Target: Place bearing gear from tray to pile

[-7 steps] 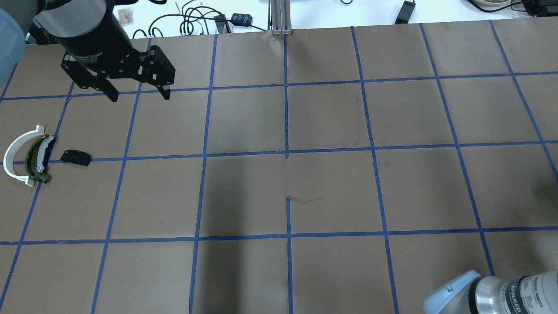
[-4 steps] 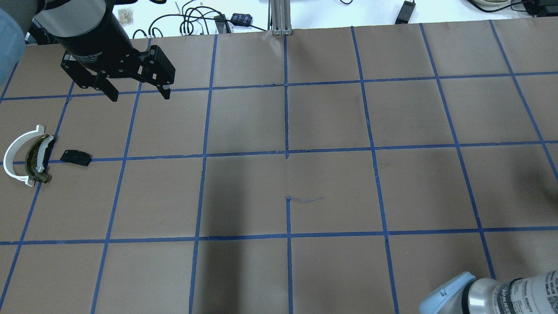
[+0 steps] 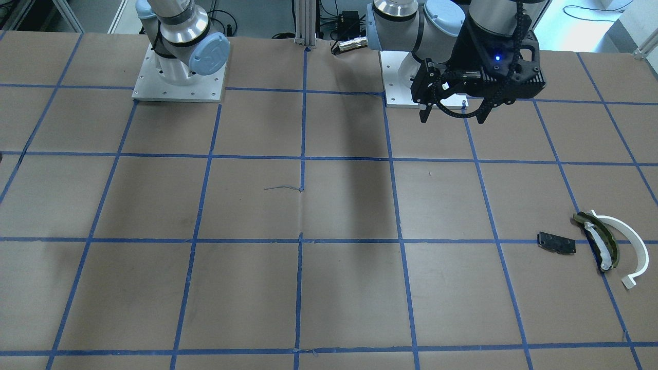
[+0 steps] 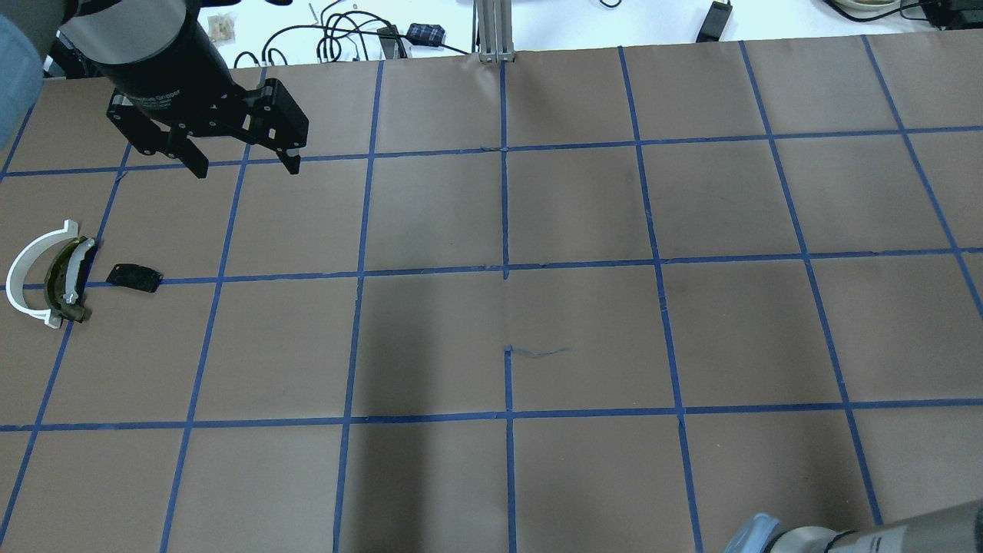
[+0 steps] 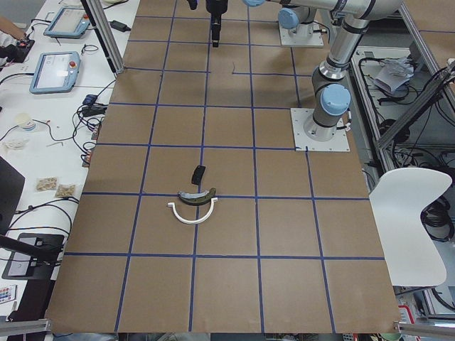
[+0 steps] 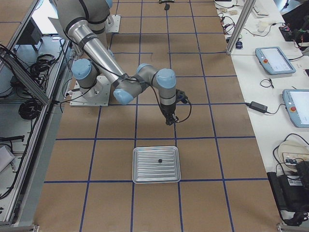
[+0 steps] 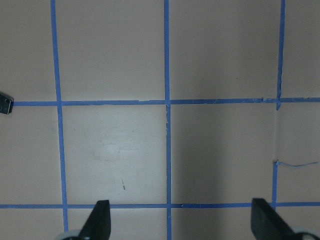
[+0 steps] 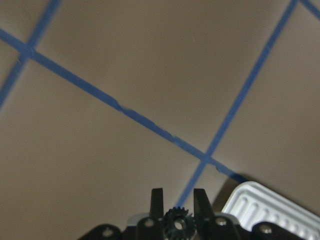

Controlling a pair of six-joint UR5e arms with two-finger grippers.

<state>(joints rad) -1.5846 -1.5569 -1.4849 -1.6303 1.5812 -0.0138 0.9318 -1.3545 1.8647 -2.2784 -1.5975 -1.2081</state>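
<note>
In the right wrist view my right gripper (image 8: pixel 178 196) is shut on the bearing gear (image 8: pixel 176 221), a tiny black toothed round piece between the fingers. It hangs above the table beside a corner of the tray (image 8: pixel 270 210). In the right view this gripper (image 6: pixel 168 122) is just behind the tray (image 6: pixel 145 171). The pile lies at the left: a white arc (image 4: pixel 15 273), an olive curved piece (image 4: pixel 54 286) and a flat black plate (image 4: pixel 134 277). My left gripper (image 4: pixel 246 170) is open and empty, high above the table and farther back than the pile.
A small dark dot (image 6: pixel 160 160) lies in the tray; I cannot tell what it is. Cables and boxes (image 4: pixel 425 33) lie past the table's far edge. Blue tape lines grid the brown table (image 4: pixel 584 338).
The right arm's elbow has slid down, almost out of the overhead view's bottom right corner. The left gripper has barely moved and stays open. The pile has not moved.
</note>
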